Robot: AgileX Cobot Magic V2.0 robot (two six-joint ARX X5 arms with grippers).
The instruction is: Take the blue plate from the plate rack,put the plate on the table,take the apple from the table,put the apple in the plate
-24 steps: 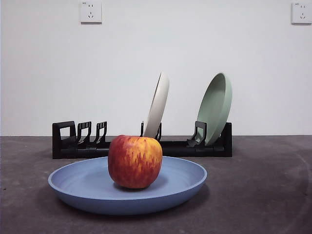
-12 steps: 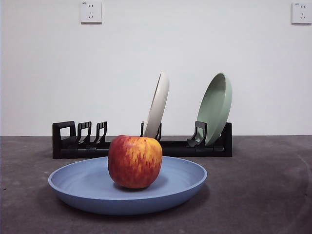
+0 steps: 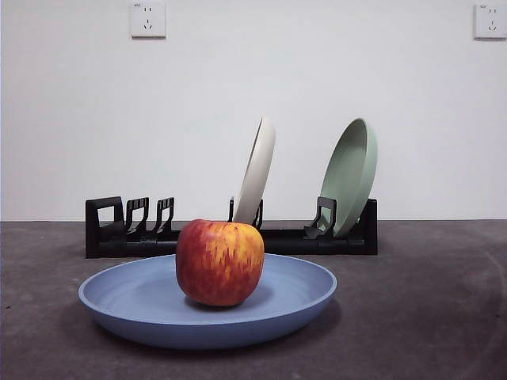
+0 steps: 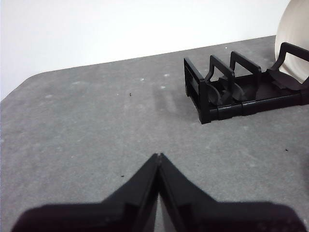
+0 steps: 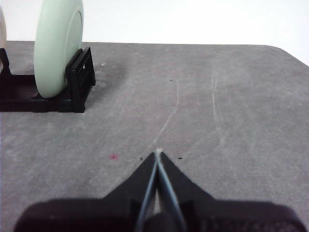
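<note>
Apple (image 3: pixel 219 262) sitting upright in the middle of the blue plate (image 3: pixel 142 305), plate flat on the bench (image 3: pixel 428 317) in front of the rack (image 3: pixel 111 229). Cream plate (image 3: pixel 256 170) and green plate (image 3: pixel 350 174) standing in the rack. Left hand (image 4: pixel 158 157) closed, empty, over bare bench near the rack's handle end. Right hand (image 5: pixel 158 153) closed, empty, near the green plate's end.

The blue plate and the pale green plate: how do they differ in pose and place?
The blue plate lies flat on the table, while the pale green plate stands on edge, tilted, in the plate rack. The blue plate holds the apple; the pale green plate holds nothing. The blue plate lies nearer the front camera, the green one behind it. Both are round, with a raised rim.
</note>
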